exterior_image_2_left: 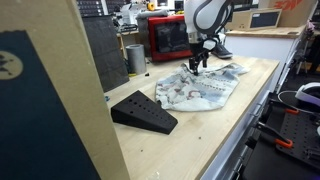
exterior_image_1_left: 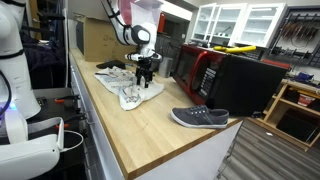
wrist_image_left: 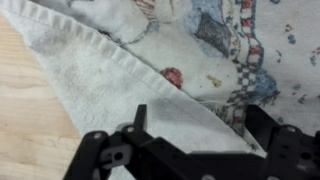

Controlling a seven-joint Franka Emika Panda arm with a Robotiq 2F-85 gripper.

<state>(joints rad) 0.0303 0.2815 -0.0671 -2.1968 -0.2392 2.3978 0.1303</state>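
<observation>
Directly beneath the claw (exterior_image_1_left: 146, 78), spread and rumpled on the counter (exterior_image_1_left: 170, 140): a printed cloth (exterior_image_1_left: 128, 93), white terry on the underside, with a stitched hem folded over. Likely light, soft and limp. No stiffness for lifting flat, sure to sag and drape from any single pinch, unlikely to tear or to skid far on the wood. Probably best taken at the hem or a raised fold, seen in the wrist view just ahead of the fingers (wrist_image_left: 140, 122), thick enough there for a firm pinch; harder to catch on a flat stretch pressed to the counter. Jaws spread to the full, empty, hovering close over the cloth. Fingertips apparently just short of the fabric, though contact impossible to rule out. Well apart from the claw to one side, a grey shoe (exterior_image_1_left: 200, 118). Behind the claw, a red microwave (exterior_image_1_left: 195, 65). Past the cloth's edge, away from the claw, a black wedge (exterior_image_2_left: 143, 112).
</observation>
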